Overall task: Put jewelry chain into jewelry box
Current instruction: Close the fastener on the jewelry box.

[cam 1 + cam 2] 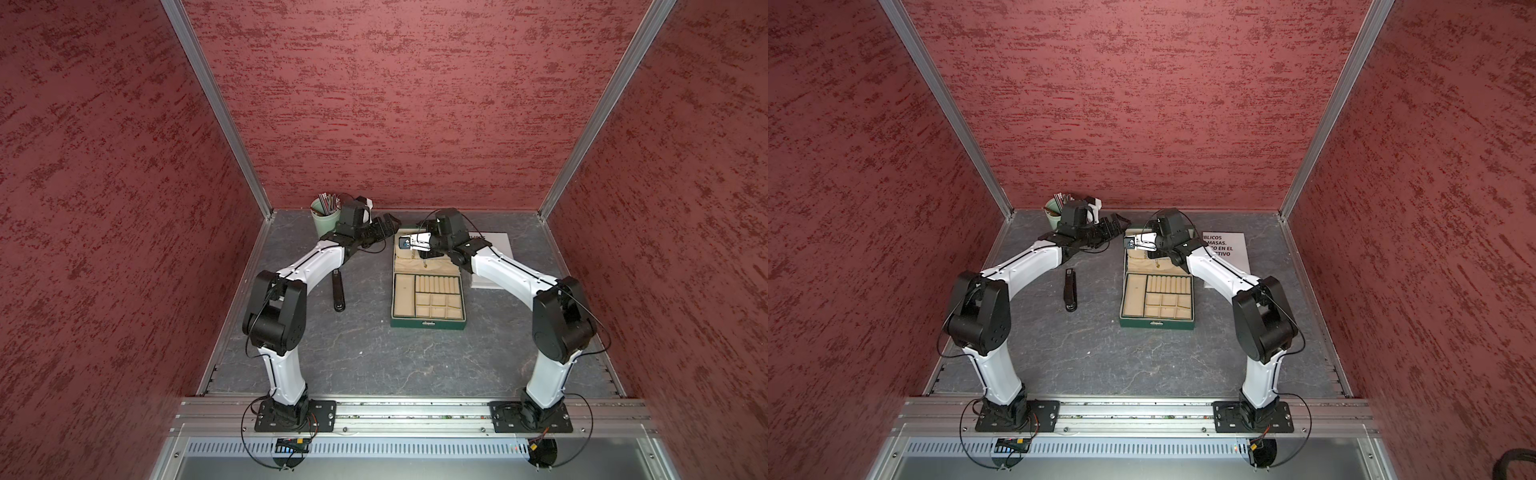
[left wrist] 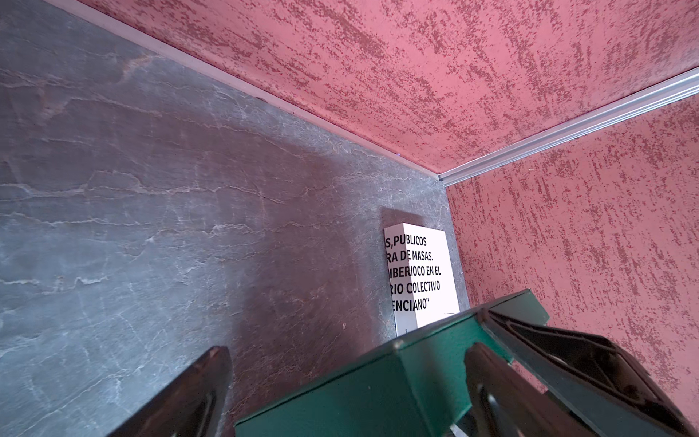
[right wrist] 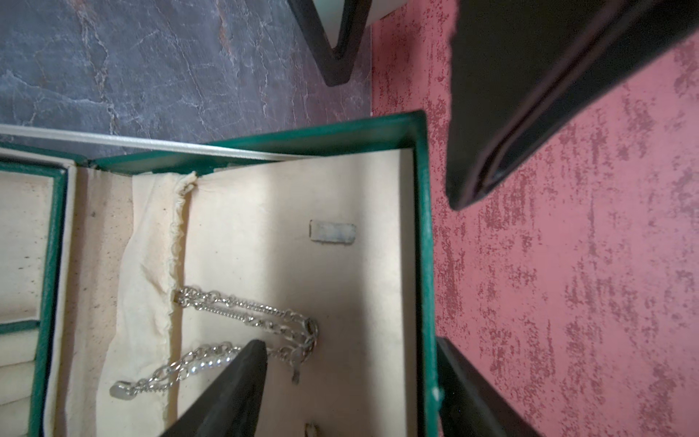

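Silvery chain lies looped against the cream lining inside the open lid of the green box. Your right gripper stands spread across the lid's rim, with one finger inside over the chain and one outside. Your left gripper is spread wide around the lid's corner.

Left arm and right arm bent at the elbows, reaching inward to the far middle, left gripper spread wide, right gripper pointing left, jaws parted.
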Available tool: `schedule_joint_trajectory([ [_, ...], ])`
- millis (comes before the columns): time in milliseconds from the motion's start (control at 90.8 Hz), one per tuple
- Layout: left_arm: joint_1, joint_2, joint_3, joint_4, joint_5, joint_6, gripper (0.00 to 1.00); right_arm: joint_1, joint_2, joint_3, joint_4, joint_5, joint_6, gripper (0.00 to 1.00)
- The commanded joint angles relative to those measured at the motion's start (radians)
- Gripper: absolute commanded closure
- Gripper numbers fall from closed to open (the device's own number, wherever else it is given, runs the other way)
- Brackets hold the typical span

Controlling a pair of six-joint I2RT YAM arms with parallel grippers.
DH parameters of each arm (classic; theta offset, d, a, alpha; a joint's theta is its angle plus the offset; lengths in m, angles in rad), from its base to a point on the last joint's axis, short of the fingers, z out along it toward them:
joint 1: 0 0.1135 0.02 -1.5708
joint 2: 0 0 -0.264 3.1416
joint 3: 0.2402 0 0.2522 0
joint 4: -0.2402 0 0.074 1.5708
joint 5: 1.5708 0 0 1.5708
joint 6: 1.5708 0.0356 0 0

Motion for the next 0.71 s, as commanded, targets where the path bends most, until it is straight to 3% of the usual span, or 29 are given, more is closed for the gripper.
schedule_joint_trajectory([
  [0, 0.002, 0.015, 0.019, -0.003, 0.013, 0.008, 0.0, -0.002, -0.037, 0.028, 0.001, 0.008, -0.004, 0.33],
  [320, 0.003, 0.012, 0.01, -0.001, 0.014, 0.009, 0.01, -0.006, -0.034, 0.036, -0.002, 0.008, 0.001, 0.42],
  [584, 0.002, 0.014, 0.008, 0.001, 0.016, 0.01, 0.01, -0.008, -0.032, 0.036, -0.009, 0.007, -0.004, 0.61],
  [694, 0.002, 0.014, 0.006, 0.003, 0.018, 0.009, 0.01, -0.007, -0.03, 0.033, -0.011, 0.006, -0.005, 0.62],
])
